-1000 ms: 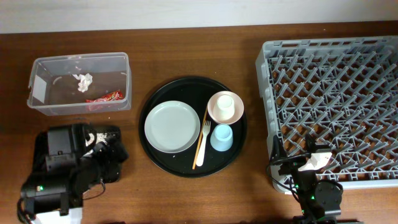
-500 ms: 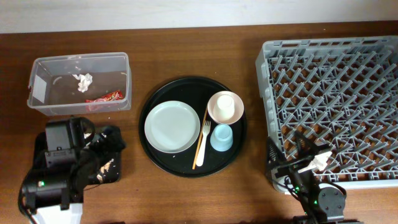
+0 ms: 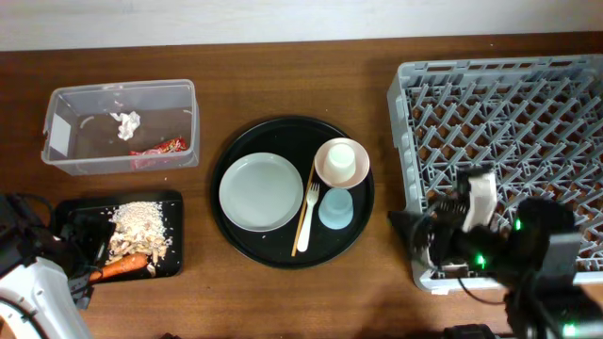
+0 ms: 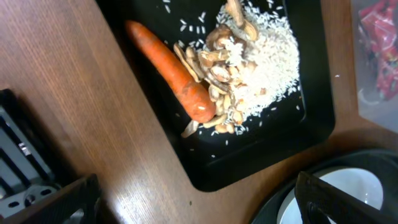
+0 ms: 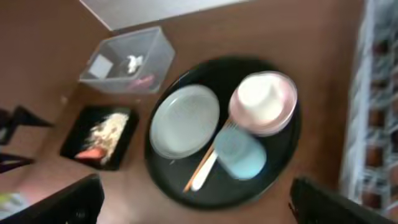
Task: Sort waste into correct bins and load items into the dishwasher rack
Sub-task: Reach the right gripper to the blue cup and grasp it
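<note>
Overhead and wrist views at the start of loading. The waste appears sorted: the crumpled tissue (image 3: 125,122) and red wrapper (image 3: 160,148) lie in the clear tub (image 3: 94,141) at upper left, while the rice (image 4: 267,56), brown bits (image 4: 214,62) and carrot (image 4: 168,71) lie in the black rectangular tray (image 3: 174,259) at lower left. The items wait on the round black tray (image 3: 273,250) at centre: the plate (image 3: 261,191) on its left, the pink bowl (image 3: 325,174) with the cream cup (image 3: 344,160) inside it at upper right, and the blue cup (image 3: 335,208) just below the bowl. The chopstick (image 3: 312,174) and fork (image 3: 312,198) lie side by side between plate and cups. The dishwasher rack (image 3: 509,113) fills the right of the frame and holds none of them.

The right claw (image 5: 199,199) is spread and empty, poised over the rack's lower left corner and facing the round tray. The left claw (image 4: 196,199) is likewise spread and empty, above the scraps tray. The next step is probably a first pick, best begun with the blue cup, gripped by its wall and lifted straight up. The fork and chopstick touching its left side may be dragged along, and the nested cup must come out before the bowl. The bare counter (image 3: 283,75) between tray and rack leaves the carry unobstructed
</note>
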Controlling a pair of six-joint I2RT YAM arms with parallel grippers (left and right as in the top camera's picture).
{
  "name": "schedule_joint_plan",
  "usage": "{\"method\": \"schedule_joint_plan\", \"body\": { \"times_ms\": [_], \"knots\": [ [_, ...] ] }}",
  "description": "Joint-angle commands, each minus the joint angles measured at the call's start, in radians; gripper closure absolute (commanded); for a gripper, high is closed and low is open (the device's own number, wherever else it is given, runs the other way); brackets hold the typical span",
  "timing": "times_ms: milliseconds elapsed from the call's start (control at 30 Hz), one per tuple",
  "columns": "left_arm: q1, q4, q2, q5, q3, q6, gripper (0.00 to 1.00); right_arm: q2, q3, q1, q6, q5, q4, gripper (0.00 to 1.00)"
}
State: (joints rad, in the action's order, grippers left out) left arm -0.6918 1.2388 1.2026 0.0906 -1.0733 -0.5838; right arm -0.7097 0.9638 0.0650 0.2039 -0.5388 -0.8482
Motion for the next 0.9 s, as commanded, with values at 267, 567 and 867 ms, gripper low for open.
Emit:
{"method": "schedule_joint_plan", "body": {
  "times_ms": [267, 567, 867],
  "knots": [
    [-0.003, 0.0, -0.002, -0.001, -0.008, 0.013, 0.01, -0.784, 0.314, 0.602, 0.154, 0.591, -0.006, 0.01],
    [-0.003, 0.0, -0.002, -0.001, -0.008, 0.013, 0.01, -0.869, 0.302, 0.592, 0.19, 0.701, 0.022, 0.01],
    [-0.003, 0.0, -0.002, -0.001, -0.008, 0.013, 0.01, -0.981, 0.298, 0.554, 0.311, 0.682, -0.08, 0.01]
  ]
}}
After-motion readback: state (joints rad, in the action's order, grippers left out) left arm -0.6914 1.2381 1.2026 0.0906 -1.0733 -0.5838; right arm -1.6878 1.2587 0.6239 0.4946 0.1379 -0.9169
